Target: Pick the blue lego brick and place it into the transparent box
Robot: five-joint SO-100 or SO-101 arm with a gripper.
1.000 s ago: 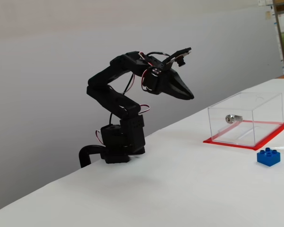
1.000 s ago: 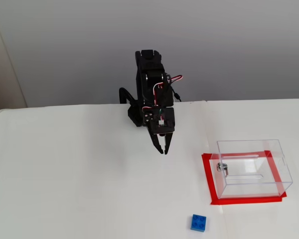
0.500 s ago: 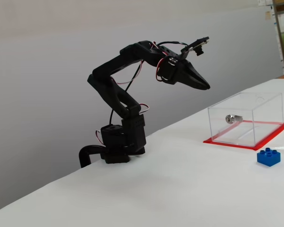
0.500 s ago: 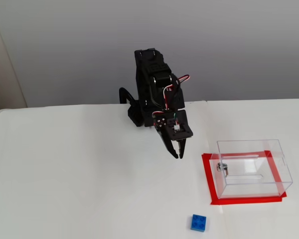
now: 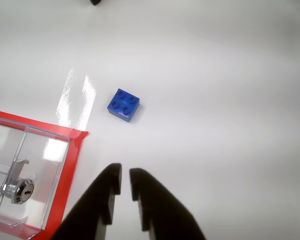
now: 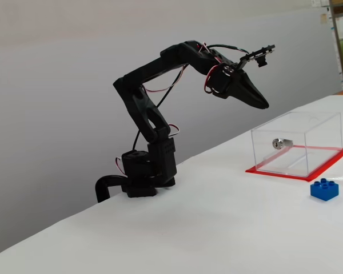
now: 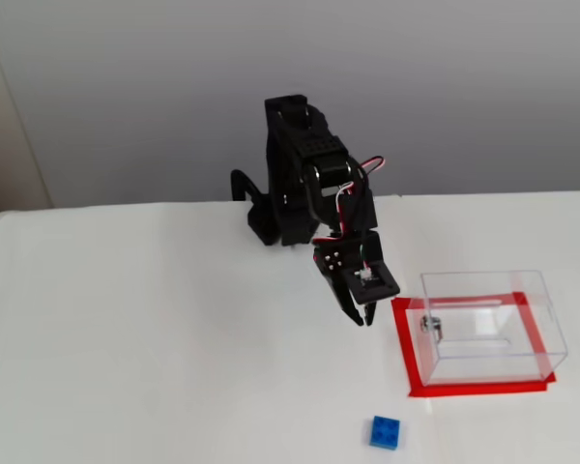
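The blue lego brick (image 5: 124,104) lies studs up on the white table, a short way from the transparent box (image 5: 25,170). It also shows in both fixed views (image 6: 324,189) (image 7: 386,432), in front of the box (image 6: 297,142) (image 7: 488,329). The box has a red base rim and a silver lock (image 5: 17,190). My gripper (image 5: 125,175) hangs high above the table, well short of the brick, with its jaws nearly together and nothing between them. It shows in both fixed views (image 6: 263,103) (image 7: 361,314).
The arm's base (image 6: 140,177) stands at the table's back edge against a grey wall. A small dark object (image 5: 95,2) sits at the top edge of the wrist view. White tabletop (image 7: 155,367) surrounds the brick and the box.
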